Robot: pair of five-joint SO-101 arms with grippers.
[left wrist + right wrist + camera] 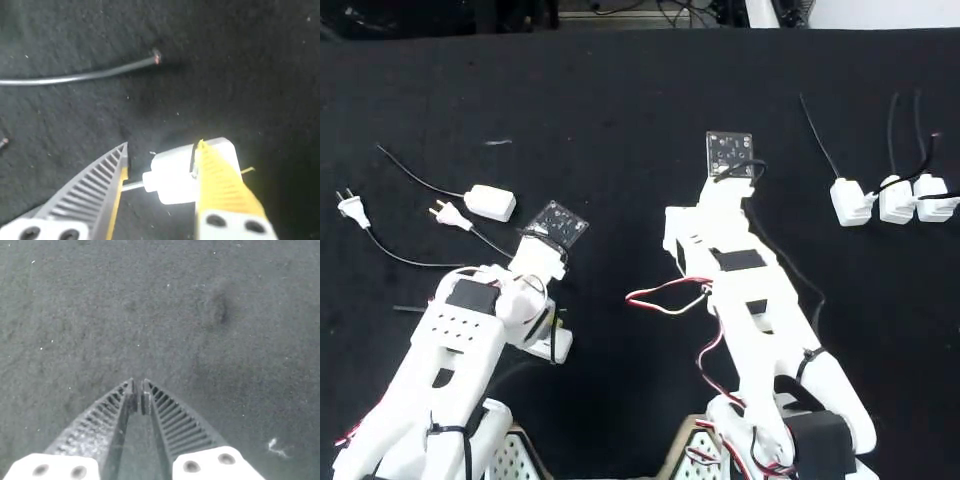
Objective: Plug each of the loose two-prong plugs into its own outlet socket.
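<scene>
Two loose two-prong plugs (350,208) (444,211) lie at the table's left on black cables. Beside them is a white outlet socket (490,203). My left arm (470,310) stands just right of it, wrist over the cloth. In the left wrist view my left gripper (162,145) is open around a white block (172,180) with a thin stub; the yellow finger (220,185) lies against it, the grey finger stays apart. My right gripper (138,385) is shut on nothing above bare black cloth; its arm (740,270) is at mid-table.
Three white sockets (849,202) (896,200) (932,198) sit in a row at the right, black cables running to the far side. A cut black cable end (156,57) lies beyond my left gripper. Red and white arm wires (665,295) loop between the arms.
</scene>
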